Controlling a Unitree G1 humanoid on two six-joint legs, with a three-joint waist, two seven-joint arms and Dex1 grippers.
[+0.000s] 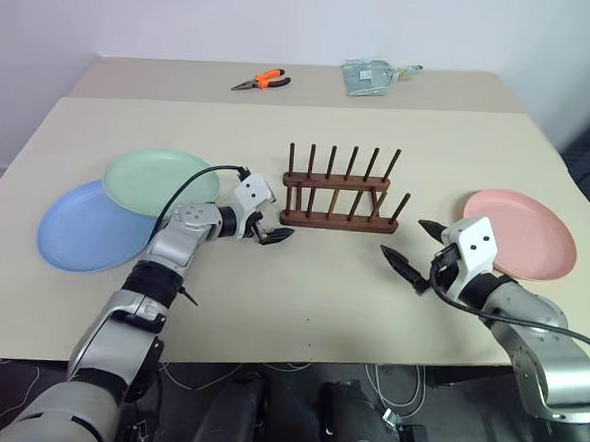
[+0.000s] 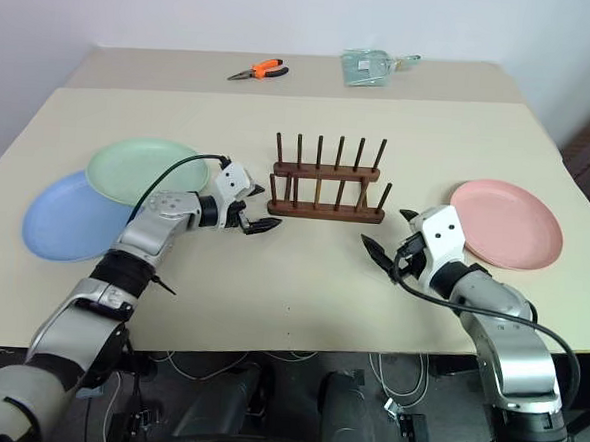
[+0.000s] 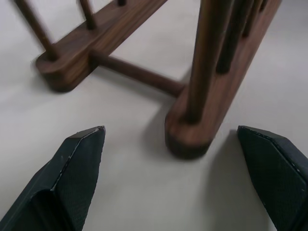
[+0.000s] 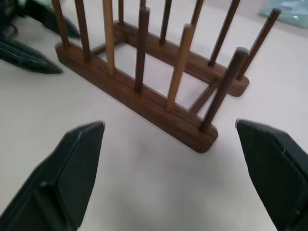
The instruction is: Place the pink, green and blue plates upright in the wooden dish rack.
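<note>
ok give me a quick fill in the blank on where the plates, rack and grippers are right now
1. The green plate partly overlaps the ____ plate.
2. The pink plate lies flat on the robot's ____ side.
3. The wooden dish rack holds ____ plates.
4. Both the left gripper and right gripper are ____.

Missing words: blue; right; no; open

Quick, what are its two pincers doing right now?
Left pincer: open, empty, by the wooden dish rack.
Right pincer: open, empty.
</note>
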